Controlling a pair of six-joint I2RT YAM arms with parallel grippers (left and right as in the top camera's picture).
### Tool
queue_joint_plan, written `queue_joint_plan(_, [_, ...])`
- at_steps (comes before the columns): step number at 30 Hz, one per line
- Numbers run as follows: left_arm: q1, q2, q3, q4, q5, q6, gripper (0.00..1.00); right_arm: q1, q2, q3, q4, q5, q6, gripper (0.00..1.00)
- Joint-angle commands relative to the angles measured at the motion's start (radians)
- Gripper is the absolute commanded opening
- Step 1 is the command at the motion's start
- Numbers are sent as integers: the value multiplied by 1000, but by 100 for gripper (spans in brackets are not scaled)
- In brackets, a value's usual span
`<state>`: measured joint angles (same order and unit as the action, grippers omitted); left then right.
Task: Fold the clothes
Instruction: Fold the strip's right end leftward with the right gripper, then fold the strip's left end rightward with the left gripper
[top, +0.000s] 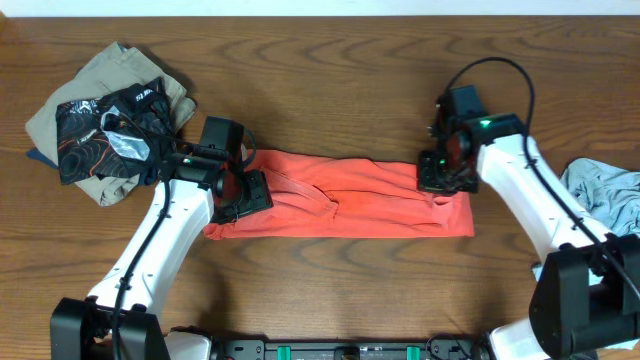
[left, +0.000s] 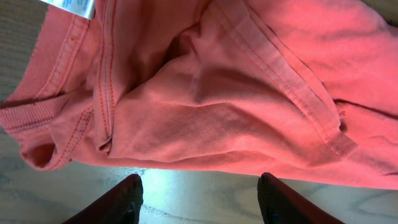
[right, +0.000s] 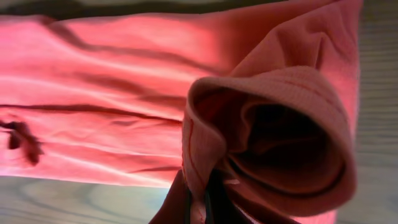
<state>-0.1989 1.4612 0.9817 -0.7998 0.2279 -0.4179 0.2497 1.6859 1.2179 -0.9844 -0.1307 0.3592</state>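
Overhead, shirt (top: 340, 205): a long red strip on the table (top: 330, 60). Its long way runs left to right.
Overhead, left gripper (top: 250, 195): sits at the strip's left end.
Overhead, right gripper (top: 445, 180): sits at the strip's right end.
Overhead, pile (top: 100, 120): tan and black clothes lie at the far left. The black one has white writing, too small to read.
Overhead, grey cloth (top: 605, 195): lies at the right edge.
Left wrist, shirt (left: 205, 93): fills the top, with seams running slantwise and a ribbed collar at the left.
Left wrist, tag (left: 71, 5): white, at the top edge. Its writing cannot be read.
Left wrist, left gripper (left: 199, 199): the fingers (left: 127, 199) are spread apart with bare table between them, just below the shirt's edge.
Right wrist, shirt (right: 93, 93): stretches flat to the left.
Right wrist, right gripper (right: 205, 199): pressed together, pinching a rolled-up bunch of the shirt.
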Motion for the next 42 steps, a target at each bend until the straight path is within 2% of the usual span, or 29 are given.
queue_joint_plan(1, [4, -4, 2, -8, -16, 14, 61, 51, 8, 3, 11, -8, 75, 1])
queue_joint_plan(9, [4, -4, 2, -8, -16, 14, 61, 126, 23, 2, 63, -26, 107, 1])
queue_joint_plan(11, [4, -4, 2, -10, -16, 14, 61, 141, 23, 2, 83, -76, 80, 11])
queue_joint_plan(14, [4, -4, 2, -11, -16, 17, 61, 163, 23, 2, 124, -180, 0, 35])
queue_joint_plan(17, [4, -4, 2, -11, -16, 17, 61, 171, 23, 2, 144, -225, -46, 40])
queue_joint_plan(22, [4, -4, 2, -11, -16, 19, 61, 156, 23, 2, 120, -106, -41, 34])
queue_joint_plan(24, [4, -4, 2, -11, -16, 37, 62, 151, 23, 2, 97, -25, -8, 35])
queue_joint_plan(26, [4, -4, 2, -11, -17, 60, 67, 150, 23, 2, 76, 26, 8, 36])
queue_joint_plan(30, [8, -4, 2, -11, -93, 66, 76, 151, 23, 2, 46, 53, 12, 38])
queue_joint_plan(35, [67, 1, 2, 2, -101, 75, 87, 151, 23, 2, 26, 83, 56, 39])
queue_joint_plan(42, [187, 101, 2, 60, -98, 171, 89, 150, 23, 2, 16, 82, 56, 40])
